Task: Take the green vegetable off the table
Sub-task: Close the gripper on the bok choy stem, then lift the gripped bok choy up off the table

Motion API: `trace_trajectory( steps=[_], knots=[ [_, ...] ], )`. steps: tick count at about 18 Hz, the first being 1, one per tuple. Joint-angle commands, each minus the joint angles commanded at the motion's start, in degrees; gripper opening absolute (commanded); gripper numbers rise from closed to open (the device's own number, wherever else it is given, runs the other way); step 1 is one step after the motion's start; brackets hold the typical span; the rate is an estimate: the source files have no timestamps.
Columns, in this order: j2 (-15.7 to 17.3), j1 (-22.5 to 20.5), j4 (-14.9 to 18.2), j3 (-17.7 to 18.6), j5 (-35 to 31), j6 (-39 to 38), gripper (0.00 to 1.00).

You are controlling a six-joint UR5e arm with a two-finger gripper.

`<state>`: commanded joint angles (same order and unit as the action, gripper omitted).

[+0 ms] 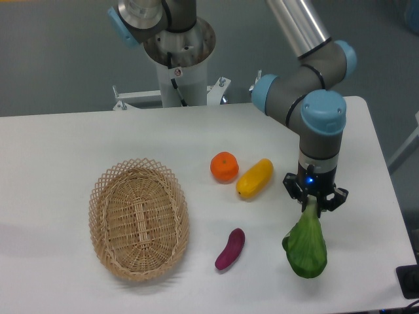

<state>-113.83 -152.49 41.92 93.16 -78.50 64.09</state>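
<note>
The gripper (315, 203) points straight down over the right part of the counter (59, 144), its fingers closed on the pale stem of the green vegetable (306, 246). The vegetable hangs leaf-down below the gripper, near the counter's front right; whether its leaf tip touches the surface cannot be told. Left of the gripper and a little farther back lies the yellow fruit (255, 178), angled, with the orange (224, 167) just beside its left end. The purple eggplant (230, 248) lies on the counter to the left of the hanging vegetable, apart from it. Well to the left sits the wicker basket (139, 218). The arm's base column (178, 52) stands behind the far edge.
</note>
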Motion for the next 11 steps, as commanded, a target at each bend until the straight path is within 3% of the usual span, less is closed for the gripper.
trace_trajectory(
  steps=[6, 11],
  knots=[
    [5.1, 0.7, 0.18, 1.32, 6.08, -6.68, 0.39],
    [5.28, 1.32, 0.18, 1.23, 6.95, -8.89, 0.39]
  ],
)
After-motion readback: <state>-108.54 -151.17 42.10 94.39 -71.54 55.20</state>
